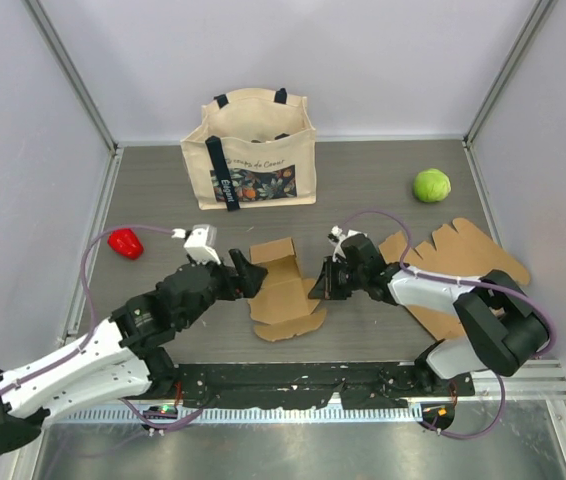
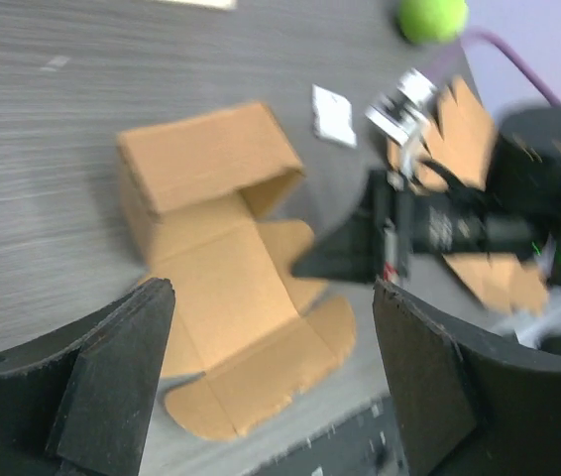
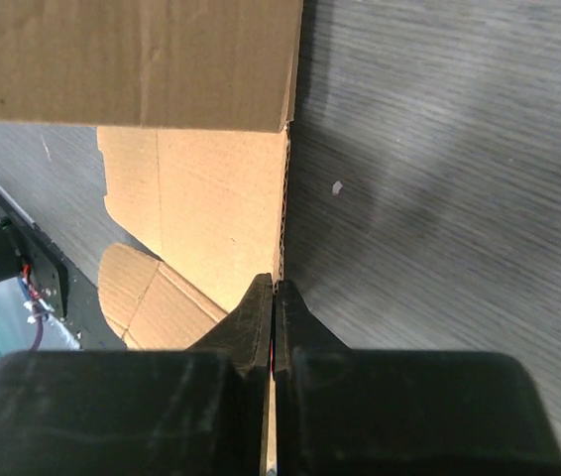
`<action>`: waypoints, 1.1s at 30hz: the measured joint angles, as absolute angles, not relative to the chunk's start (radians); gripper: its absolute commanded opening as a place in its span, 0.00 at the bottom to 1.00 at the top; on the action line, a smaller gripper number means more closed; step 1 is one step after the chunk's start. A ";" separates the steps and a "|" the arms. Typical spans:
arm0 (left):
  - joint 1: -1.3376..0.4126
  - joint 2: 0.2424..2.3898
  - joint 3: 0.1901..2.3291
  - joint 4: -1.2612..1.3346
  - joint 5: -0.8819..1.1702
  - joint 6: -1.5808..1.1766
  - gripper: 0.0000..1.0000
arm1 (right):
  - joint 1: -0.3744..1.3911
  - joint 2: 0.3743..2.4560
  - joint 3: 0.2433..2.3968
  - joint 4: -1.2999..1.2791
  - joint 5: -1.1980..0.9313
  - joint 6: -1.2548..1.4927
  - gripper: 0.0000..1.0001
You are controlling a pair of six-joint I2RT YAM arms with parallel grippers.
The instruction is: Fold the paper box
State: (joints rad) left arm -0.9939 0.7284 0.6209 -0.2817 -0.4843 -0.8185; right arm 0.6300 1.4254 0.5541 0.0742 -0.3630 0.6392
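Right wrist view: the right claw (image 3: 274,290) is pinching the thin edge of the brown paper box (image 3: 201,198) lying on the grey streaky worktop (image 3: 439,178). The left claw (image 2: 271,293) is gaping wide, empty.

Paper box (image 1: 283,285): brown corrugated cardboard, far end raised as an open sleeve, near flaps flat; right edge pinched between the closed jaws of the right gripper (image 1: 317,287), spread jaws of the left gripper (image 1: 251,276) just beside.
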 measured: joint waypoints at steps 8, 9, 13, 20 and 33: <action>-1.288 1.114 0.952 -0.532 -0.356 -0.460 0.97 | 0.571 1.525 0.620 0.013 -0.543 0.686 0.01; -1.329 1.183 0.978 -0.543 -0.365 -0.408 0.97 | 0.567 1.547 0.624 0.013 -0.563 0.691 0.01; -1.446 1.446 1.053 -0.611 -0.422 -0.196 0.97 | 0.560 1.576 0.630 0.014 -0.614 0.703 0.01; -1.450 1.575 1.066 -0.622 -0.400 -0.041 0.93 | 0.551 1.575 0.634 0.010 -0.648 0.710 0.01; -1.454 1.721 1.112 -0.651 -0.513 -0.045 0.09 | 0.538 1.526 0.657 -0.081 -0.672 0.699 0.24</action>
State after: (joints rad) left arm -1.4540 1.7206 1.1118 -0.6514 -0.5133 -0.0452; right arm 0.5377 1.5257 0.6571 -0.0807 -0.6720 0.6991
